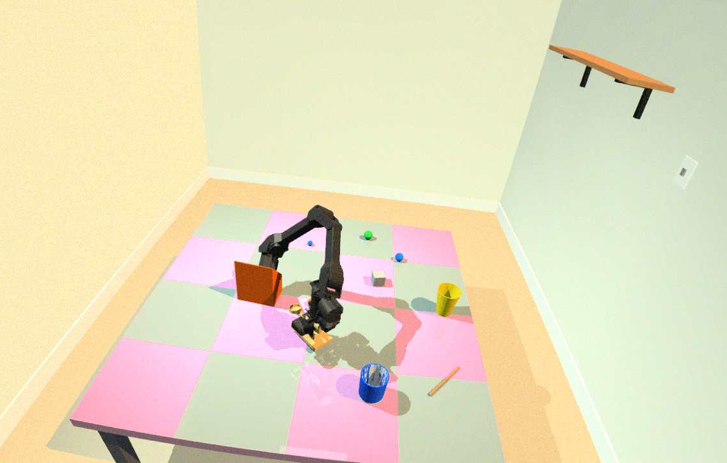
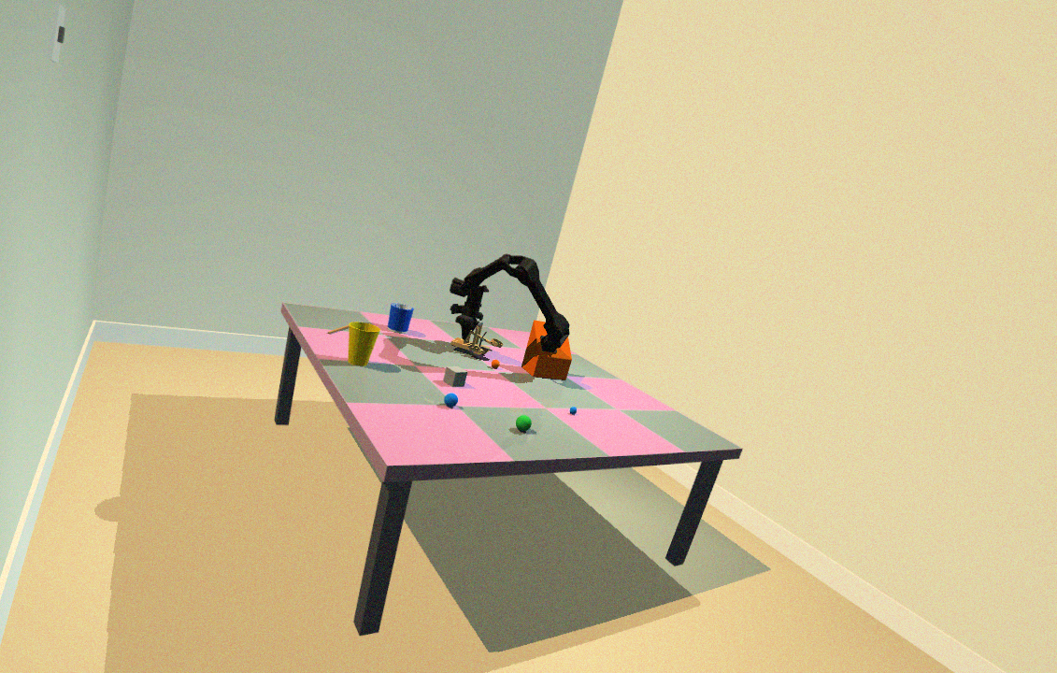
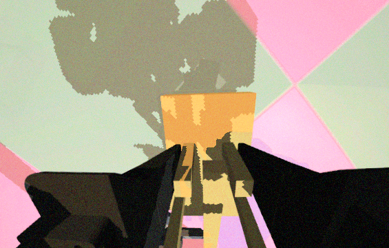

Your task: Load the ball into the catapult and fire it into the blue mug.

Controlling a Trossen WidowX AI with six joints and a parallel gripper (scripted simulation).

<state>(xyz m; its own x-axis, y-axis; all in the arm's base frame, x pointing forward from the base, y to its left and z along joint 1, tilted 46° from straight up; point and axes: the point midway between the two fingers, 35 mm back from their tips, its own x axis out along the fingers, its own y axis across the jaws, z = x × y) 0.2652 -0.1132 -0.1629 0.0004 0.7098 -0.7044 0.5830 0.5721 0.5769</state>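
The robot's gripper [image 1: 314,326] [image 2: 467,336] [image 3: 208,149] is squeezing the wooden catapult [image 1: 319,341] [image 2: 473,350] [image 3: 211,117] near the desk's middle. The blue mug [image 1: 373,384] [image 2: 400,318] stands closer to the desk's edge that is nearest in the top view. The small orange ball [image 2: 495,364] sits beside the catapult.

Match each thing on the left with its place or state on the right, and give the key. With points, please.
1. blue mug [image 1: 372,384] [image 2: 400,318]
2. end effector [image 1: 315,328] [image 2: 467,338] [image 3: 208,149]
3. green ball [image 1: 368,235] [image 2: 523,422]
4. orange block [image 1: 256,283] [image 2: 549,365]

A. resting on a grey-green square [image 1: 354,246] [image 2: 552,443]
B. standing beside the foot of the arm
C. shut on the wooden catapult [image 1: 323,341] [image 2: 479,352] [image 3: 211,114]
D. standing on a pink square [image 1: 342,426] [image 2: 432,327]

Right pairs: 1-D, 2-C, 3-A, 4-B
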